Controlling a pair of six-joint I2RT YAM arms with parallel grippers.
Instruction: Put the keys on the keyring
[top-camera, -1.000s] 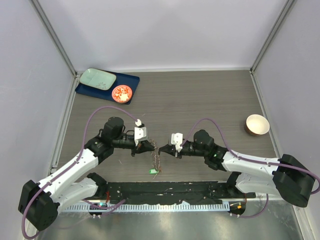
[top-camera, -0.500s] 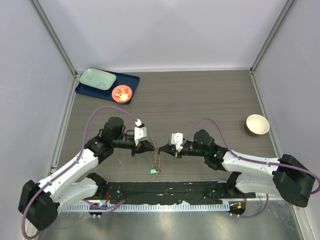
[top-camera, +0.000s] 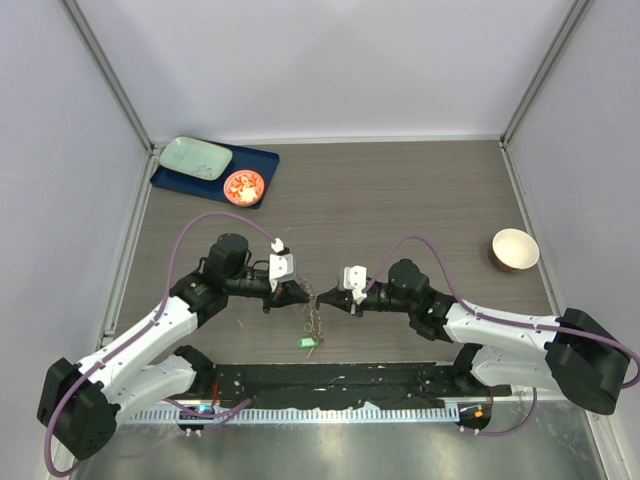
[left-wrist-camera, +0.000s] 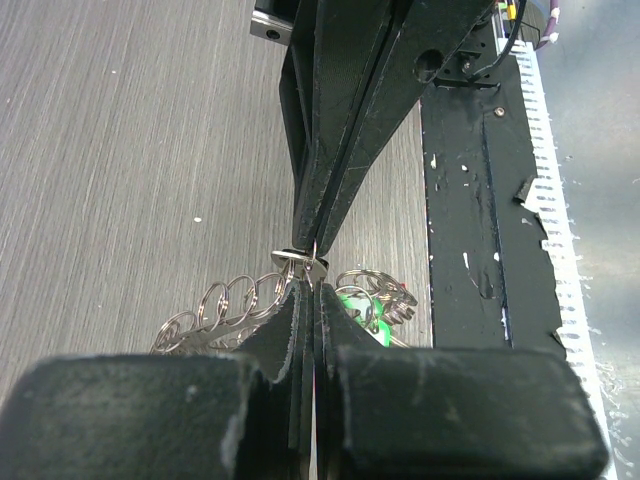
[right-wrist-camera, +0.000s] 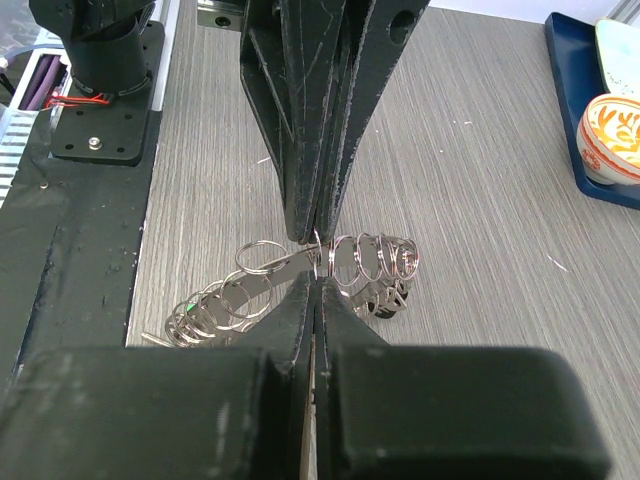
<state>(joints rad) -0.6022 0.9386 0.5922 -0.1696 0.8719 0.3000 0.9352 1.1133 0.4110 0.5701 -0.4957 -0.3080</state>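
The keyring (top-camera: 313, 320) is a curved metal band strung with many split rings, held above the table between my arms. My left gripper (top-camera: 300, 295) and right gripper (top-camera: 327, 299) meet tip to tip over it. Both are shut on one thin split ring at the band's upper end. In the left wrist view my left gripper (left-wrist-camera: 311, 290) faces the right gripper (left-wrist-camera: 313, 245) above the keyring (left-wrist-camera: 225, 300). A green key (left-wrist-camera: 352, 303) lies among the rings and also shows in the top view (top-camera: 307, 343). A dark key (right-wrist-camera: 388, 303) hangs under the keyring (right-wrist-camera: 375, 255). No red key is clear.
A blue tray (top-camera: 255, 160) at the back left holds a pale green plate (top-camera: 195, 157) and an orange-red dish (top-camera: 243, 186). A beige bowl (top-camera: 514, 250) stands at the right. The black base plate (top-camera: 330, 382) runs along the near edge, close in front of the keyring.
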